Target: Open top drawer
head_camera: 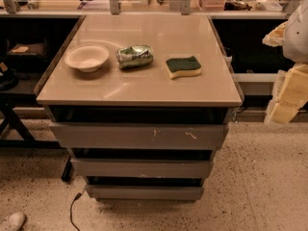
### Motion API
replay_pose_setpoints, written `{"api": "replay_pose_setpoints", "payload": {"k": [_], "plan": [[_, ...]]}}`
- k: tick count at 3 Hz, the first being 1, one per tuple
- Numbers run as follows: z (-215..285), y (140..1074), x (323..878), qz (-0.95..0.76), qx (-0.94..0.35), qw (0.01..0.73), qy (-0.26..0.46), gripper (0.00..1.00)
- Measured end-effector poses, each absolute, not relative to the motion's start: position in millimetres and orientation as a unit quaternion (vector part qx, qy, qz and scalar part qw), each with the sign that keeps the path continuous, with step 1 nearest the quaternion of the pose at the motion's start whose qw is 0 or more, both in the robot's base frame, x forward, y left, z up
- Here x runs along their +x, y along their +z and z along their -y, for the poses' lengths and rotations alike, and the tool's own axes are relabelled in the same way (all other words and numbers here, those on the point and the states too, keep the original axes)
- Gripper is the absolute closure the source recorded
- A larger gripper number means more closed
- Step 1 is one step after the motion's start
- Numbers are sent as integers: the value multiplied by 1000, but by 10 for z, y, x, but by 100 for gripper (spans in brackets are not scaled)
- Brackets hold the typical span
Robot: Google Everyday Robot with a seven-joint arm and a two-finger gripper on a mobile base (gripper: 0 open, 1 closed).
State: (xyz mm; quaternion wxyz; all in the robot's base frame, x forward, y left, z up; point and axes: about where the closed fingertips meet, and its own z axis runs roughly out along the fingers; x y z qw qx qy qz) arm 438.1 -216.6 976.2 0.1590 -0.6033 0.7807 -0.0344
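The top drawer (139, 136) is the widest grey front of the cabinet, right under the tabletop, with small pale scratches (191, 135) right of centre. A dark gap lies above it and none of its interior shows. Two narrower grey drawer fronts (142, 168) sit below it. My arm's pale, yellowish parts hang at the right edge of the view, and the gripper (281, 110) is to the right of the cabinet, apart from the drawer front and about level with the tabletop's front edge.
On the beige tabletop (144, 88) lie a white bowl (87, 57), a crushed green can (134, 56) and a green-and-yellow sponge (183, 66). A cluttered bench runs behind. A cable (73, 208) and a white shoe (12, 221) lie on the speckled floor.
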Motion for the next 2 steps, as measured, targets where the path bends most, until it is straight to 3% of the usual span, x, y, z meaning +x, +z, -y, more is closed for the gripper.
{"api": "replay_pose_setpoints", "payload": {"k": [2], "plan": [[2102, 9696, 4345, -776, -608, 157, -53, 0]]}}
